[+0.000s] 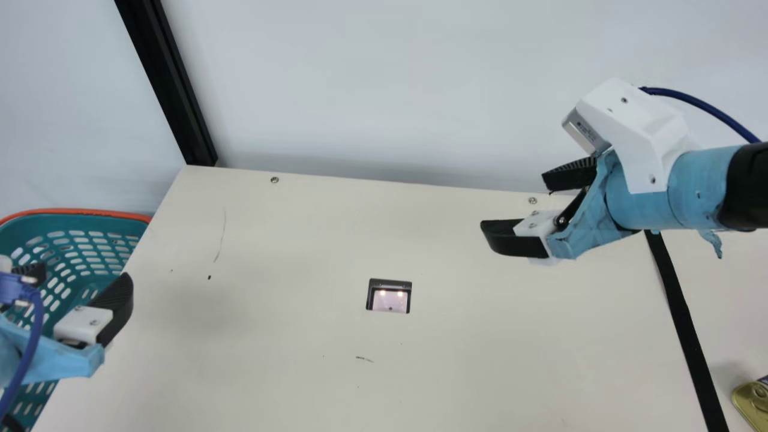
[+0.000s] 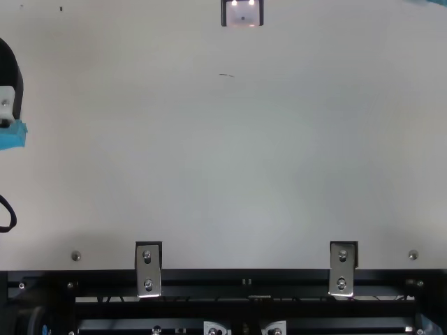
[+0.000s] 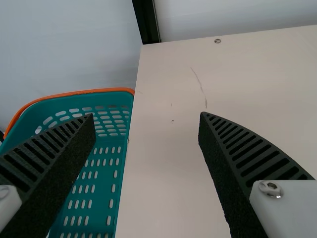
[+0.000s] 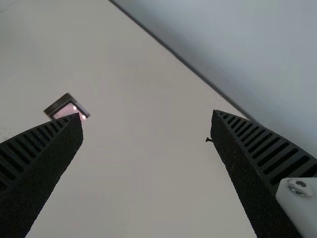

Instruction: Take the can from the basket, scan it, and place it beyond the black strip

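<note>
Partly cropped can (image 1: 751, 403), left pincer (image 1: 82, 275) wide near cut-off basket (image 1: 90, 211), right pincer (image 1: 514, 203) wide

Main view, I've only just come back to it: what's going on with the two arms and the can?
Neither arm is handling anything right now. The left gripper is open and empty beside the teal basket, and the right gripper hangs open and empty above the far right part of the table. The scanner is lit, with nothing over it. A gold-coloured can lies beyond the black strip, partly cut off by the main view's edge.
</note>
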Controlling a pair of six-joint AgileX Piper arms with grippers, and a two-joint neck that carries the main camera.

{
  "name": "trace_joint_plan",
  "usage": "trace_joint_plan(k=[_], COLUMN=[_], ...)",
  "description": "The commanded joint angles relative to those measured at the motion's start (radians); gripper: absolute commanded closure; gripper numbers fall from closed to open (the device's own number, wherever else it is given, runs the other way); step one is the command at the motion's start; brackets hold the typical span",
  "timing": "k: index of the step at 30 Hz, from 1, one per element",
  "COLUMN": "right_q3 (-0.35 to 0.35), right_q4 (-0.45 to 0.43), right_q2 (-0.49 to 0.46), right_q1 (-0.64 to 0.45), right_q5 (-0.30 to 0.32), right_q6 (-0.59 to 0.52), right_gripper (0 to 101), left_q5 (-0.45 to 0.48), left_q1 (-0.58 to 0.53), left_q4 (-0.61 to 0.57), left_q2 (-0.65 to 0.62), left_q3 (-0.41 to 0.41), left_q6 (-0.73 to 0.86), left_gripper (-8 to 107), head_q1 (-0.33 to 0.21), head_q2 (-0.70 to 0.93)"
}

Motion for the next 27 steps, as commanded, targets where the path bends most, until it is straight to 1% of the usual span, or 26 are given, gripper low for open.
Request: trace_joint_plan(k=[1,7,9,12,16,19,22,27], right_q3=[0.021,0.108,0.142,0.196,0.271,0.329,0.386,0.48], right_q4=[-0.063,-0.21,-0.26,-0.321,-0.376,-0.392,-0.392,-0.372], right_q2=[-0.011,-0.046,-0.055,-0.074,-0.113,-0.154,-0.203,-0.297], right_q1=[0.014,0.054,0.066,0.078,0.091,0.105,0.117,0.131], right_q5=[-0.133,-0.39,-0.454,-0.53,-0.598,-0.632,-0.651,-0.657], right_q6=[0.037,0.162,0.207,0.264,0.314,0.335,0.34,0.329], right_gripper=[0,0,0,0,0,0,0,0], left_q5=[0.0,0.0,0.0,0.0,0.0,0.0,0.0,0.0], left_q1=[0.0,0.0,0.0,0.0,0.0,0.0,0.0,0.0], left_q4=[0.0,0.0,0.0,0.0,0.0,0.0,0.0,0.0], left_q2=[0.0,0.0,0.0,0.0,0.0,0.0,0.0,0.0], left_q3=[0.0,0.0,0.0,0.0,0.0,0.0,0.0,0.0], left_q6=[0.0,0.0,0.0,0.0,0.0,0.0,0.0,0.0], left_gripper=[9,9,9,9,9,9,9,9], head_q1=[-0.006,-0.006,-0.006,-0.006,-0.006,-0.006,-0.006,-0.006], head_q2=[0.011,0.011,0.011,0.011,0.011,0.011,0.011,0.011])
